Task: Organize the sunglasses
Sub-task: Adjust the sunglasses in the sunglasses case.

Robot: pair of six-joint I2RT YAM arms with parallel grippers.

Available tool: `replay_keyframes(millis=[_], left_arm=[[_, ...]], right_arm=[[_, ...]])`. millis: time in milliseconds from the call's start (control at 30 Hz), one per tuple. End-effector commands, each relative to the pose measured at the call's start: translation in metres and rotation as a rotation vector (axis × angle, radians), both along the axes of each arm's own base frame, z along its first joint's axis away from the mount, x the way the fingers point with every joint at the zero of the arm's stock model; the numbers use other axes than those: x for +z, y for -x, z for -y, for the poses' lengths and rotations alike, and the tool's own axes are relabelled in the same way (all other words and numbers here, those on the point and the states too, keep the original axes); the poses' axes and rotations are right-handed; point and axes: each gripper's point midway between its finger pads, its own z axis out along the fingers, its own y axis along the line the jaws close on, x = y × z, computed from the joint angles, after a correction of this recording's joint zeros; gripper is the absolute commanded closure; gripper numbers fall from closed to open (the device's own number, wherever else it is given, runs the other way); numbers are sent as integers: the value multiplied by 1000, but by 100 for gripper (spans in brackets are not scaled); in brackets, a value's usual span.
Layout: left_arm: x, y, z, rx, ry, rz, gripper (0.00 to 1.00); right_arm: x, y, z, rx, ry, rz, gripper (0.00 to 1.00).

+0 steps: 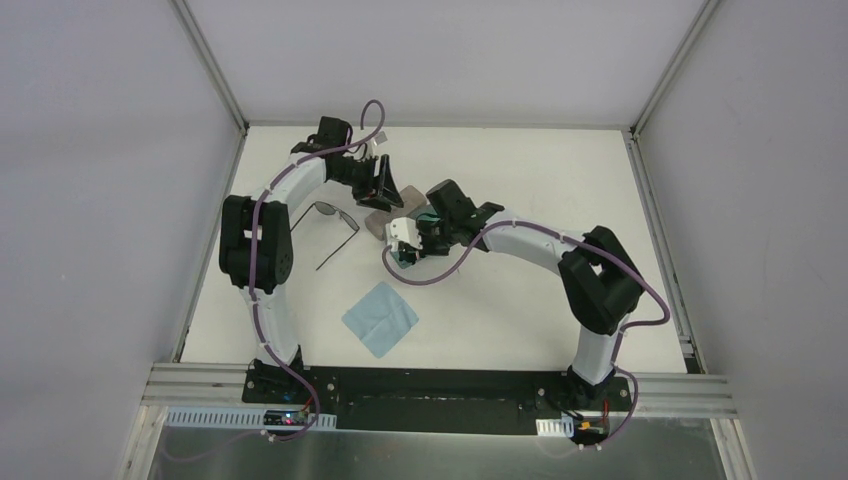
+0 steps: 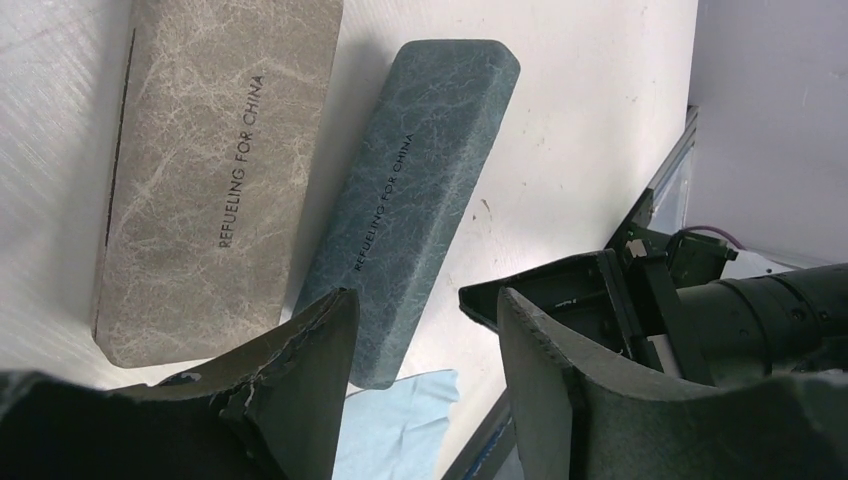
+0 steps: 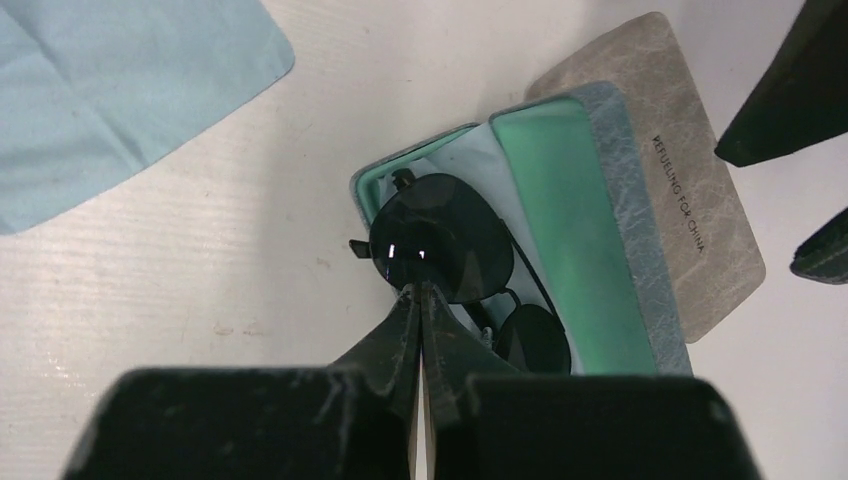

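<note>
1. Top view: one thin black wire-framed pair of sunglasses (image 1: 328,212) lies loose, left of centre on the white surface (image 1: 540,170) and beyond the light blue square cloth (image 1: 380,318). Grey walls enclose it.
2. Left wrist: your left hand (image 2: 422,305) hangs apart and empty by the beige oblong case (image 2: 215,170).
3. Right wrist: your right hand (image 3: 420,292) is pressed together at a lens rim of the other pair (image 3: 450,240), inside the open blue green-lined case (image 3: 625,200). I cannot tell whether it pinches the wire. Settle the frame flat, arms tucked.

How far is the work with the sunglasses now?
Done: one pair is in the open blue case. In hand: the shut right gripper is at that pair's lens; the open left gripper hovers by the case. Left: closing the case, and the second pair, which lies bare on the table near the shut beige case.
</note>
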Motion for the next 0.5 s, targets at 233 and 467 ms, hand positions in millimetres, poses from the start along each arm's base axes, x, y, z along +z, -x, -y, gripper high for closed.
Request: replay_keyframes(millis=[233, 467], left_arm=[[18, -1, 6, -10, 38, 55, 48], [18, 0, 8, -20, 42, 60, 48]], right_arm=[[-11, 8, 1, 125, 97, 59, 100], [-18, 8, 3, 126, 118, 61, 100]])
